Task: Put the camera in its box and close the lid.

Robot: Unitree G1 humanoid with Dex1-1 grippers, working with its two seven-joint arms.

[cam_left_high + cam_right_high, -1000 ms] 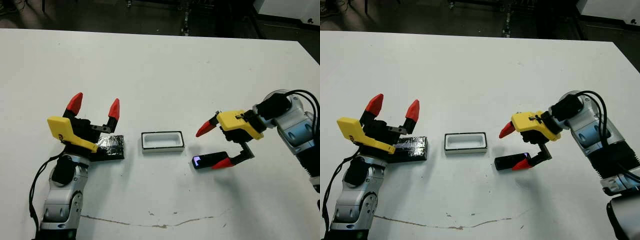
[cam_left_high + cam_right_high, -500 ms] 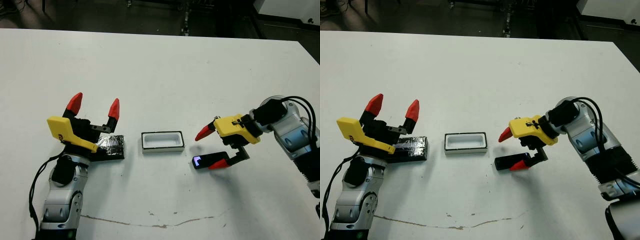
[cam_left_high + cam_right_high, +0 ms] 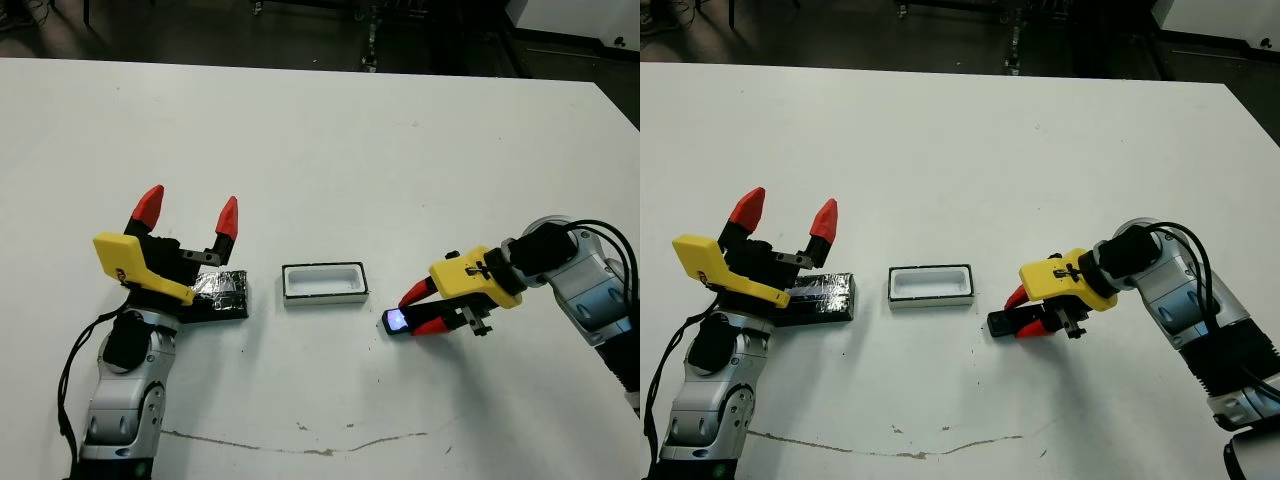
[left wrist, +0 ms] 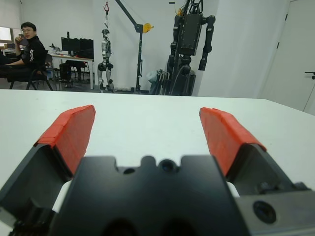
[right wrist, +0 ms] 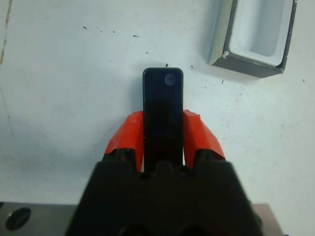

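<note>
At the lower right of the head view, your right end effector [image 3: 418,311] is clamped on the camera [image 5: 163,115], low over the tabletop [image 3: 330,130] just right of the box [image 3: 324,283]. You're at the pick-up step; next, lift and carry it over the box. Your left end effector [image 3: 188,213] is spread wide above the lid [image 3: 222,294], frame left.

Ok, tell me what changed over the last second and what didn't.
The right gripper has come down and closed its fingers on the camera, one on each side; a second ago they stood wide open around it. The camera has not left the table. The left gripper is open above the lid as before, and the box has not moved.
</note>
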